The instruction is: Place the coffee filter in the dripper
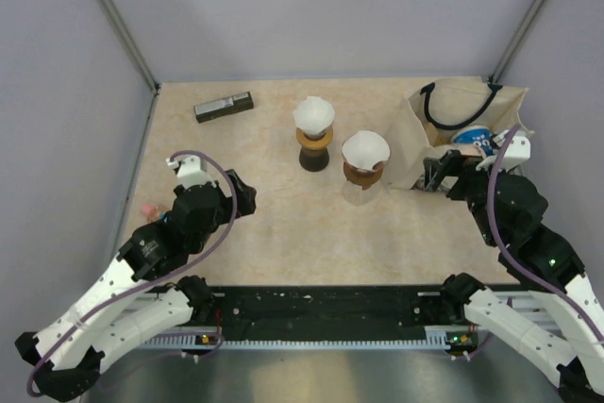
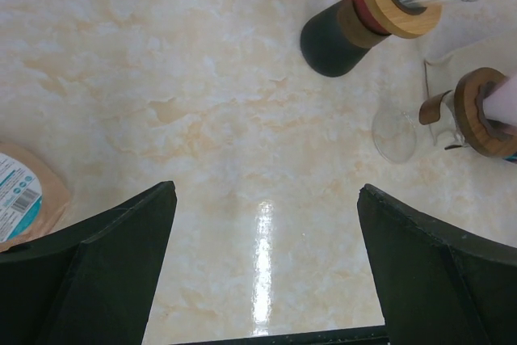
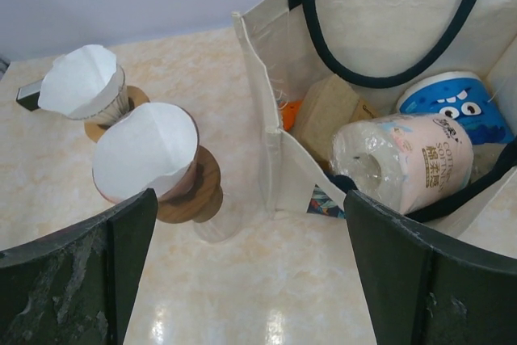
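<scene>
Atop the nearer dripper (image 1: pixel 364 174), coffee filter (image 1: pixel 365 148) upright, mouth up; left claw (image 2: pixel 266 191), right claw (image 3: pixel 250 199) wide-open, empty.

Bright even light, soft shadows, glare streak on table (image 2: pixel 262 264), sharp focus

Smooth, glossy, marble-look surface (image 2: pixel 202 119). Thin matt white paper for the filter (image 3: pixel 145 151), smooth wood for the dripper collar (image 3: pixel 208 187). Coarse cream cloth for the bag (image 3: pixel 388 6).
</scene>
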Motion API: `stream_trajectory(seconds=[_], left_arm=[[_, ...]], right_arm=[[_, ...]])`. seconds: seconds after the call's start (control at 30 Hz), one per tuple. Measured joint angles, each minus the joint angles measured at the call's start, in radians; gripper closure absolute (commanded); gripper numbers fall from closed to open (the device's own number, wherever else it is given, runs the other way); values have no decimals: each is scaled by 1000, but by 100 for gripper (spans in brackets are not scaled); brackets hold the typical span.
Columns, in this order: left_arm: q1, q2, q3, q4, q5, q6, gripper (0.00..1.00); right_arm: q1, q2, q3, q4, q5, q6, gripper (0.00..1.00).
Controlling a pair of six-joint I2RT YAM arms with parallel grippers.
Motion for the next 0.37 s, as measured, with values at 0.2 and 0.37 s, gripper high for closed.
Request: stream_trajectory(seconds=[0.2, 0.37], left_arm=[[0, -57, -8, -91, -59, -56, 1], [1, -88, -8, -127, -79, -87, 1]], right_arm=[[0, -50, -66, 13, -50, -14, 1], [0, -138, -111, 28, -59, -24, 1]])
